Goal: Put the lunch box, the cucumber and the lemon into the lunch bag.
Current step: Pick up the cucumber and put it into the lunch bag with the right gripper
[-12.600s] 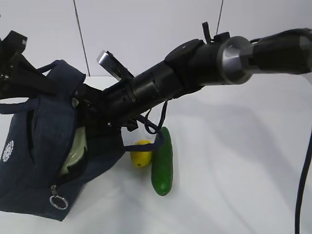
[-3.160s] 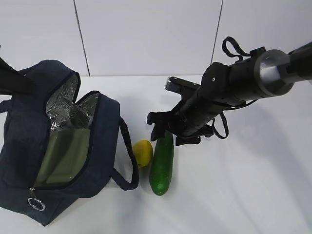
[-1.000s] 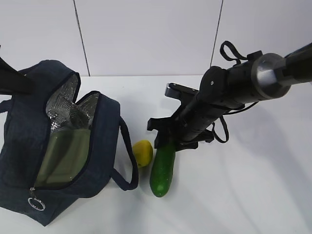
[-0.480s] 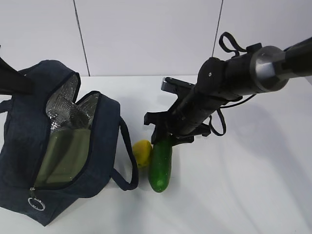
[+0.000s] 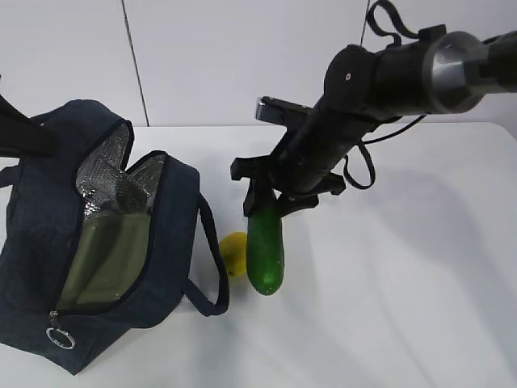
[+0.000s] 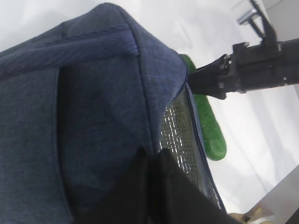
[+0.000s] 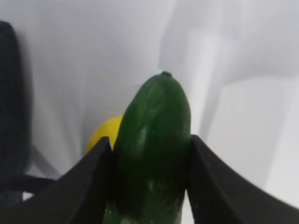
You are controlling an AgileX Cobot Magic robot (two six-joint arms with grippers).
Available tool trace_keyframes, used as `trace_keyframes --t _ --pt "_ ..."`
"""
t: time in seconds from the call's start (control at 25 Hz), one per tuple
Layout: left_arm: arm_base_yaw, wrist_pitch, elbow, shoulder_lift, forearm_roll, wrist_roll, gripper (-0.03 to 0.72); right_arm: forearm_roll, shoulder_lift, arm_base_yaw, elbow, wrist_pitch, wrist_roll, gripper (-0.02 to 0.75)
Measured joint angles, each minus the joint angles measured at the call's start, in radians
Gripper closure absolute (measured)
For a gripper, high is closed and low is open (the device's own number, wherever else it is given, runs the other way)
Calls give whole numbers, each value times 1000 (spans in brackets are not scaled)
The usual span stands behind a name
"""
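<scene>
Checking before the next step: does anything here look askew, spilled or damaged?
Nothing looks spilled or damaged. The dark green cucumber hangs tilted, clamped at its upper end by the right end effector. The small yellow lemon lies beside the open navy fabric lunch bag.

Right arm matte black, silver metal collar near wrist, looping black cables; black gripper with flat fingers.

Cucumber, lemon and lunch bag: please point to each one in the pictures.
cucumber (image 5: 265,255), exterior view, middle of its green body below the gripper.
lemon (image 5: 235,253), exterior view, its yellow side left of the cucumber.
lunch bag (image 5: 174,218), exterior view, navy side panel.
</scene>
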Motion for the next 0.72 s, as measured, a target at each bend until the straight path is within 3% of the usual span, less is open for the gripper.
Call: trace_keyframes --t 0.4,0.72 --pt "0 3 0 0 -2 0 687 26 -121 0 -1 32 -7 390" --pt "0 6 0 0 -2 0 687 364 -139 0 -1 100 -248 390"
